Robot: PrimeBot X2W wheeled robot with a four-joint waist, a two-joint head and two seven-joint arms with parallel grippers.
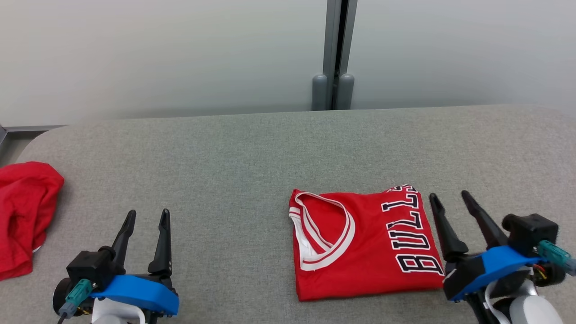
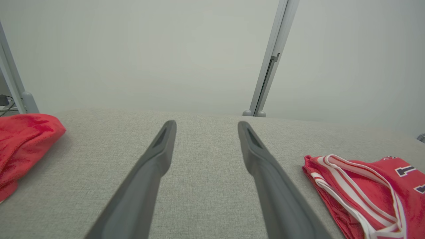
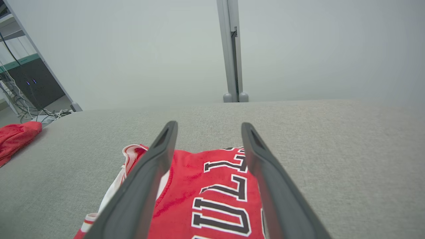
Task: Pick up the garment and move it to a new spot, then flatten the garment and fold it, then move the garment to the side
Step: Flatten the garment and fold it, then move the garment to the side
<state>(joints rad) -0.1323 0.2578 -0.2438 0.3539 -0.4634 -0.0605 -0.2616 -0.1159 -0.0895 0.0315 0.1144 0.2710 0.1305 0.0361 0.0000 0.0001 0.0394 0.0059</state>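
Folded jersey point(image 1: 364, 245) lies flat on the desk point(image 1: 225, 157), right of centre; judged light, limp and slippery, its layers liable to shift; best pinched through all layers at one edge. Left end effector point(image 1: 148, 211) and right end effector point(image 1: 448, 194) both spread, empty; right just beside the jersey.

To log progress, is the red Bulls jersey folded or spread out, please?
Folded: the red Bulls jersey lies as a compact rectangle, with layers stacked at its striped end.
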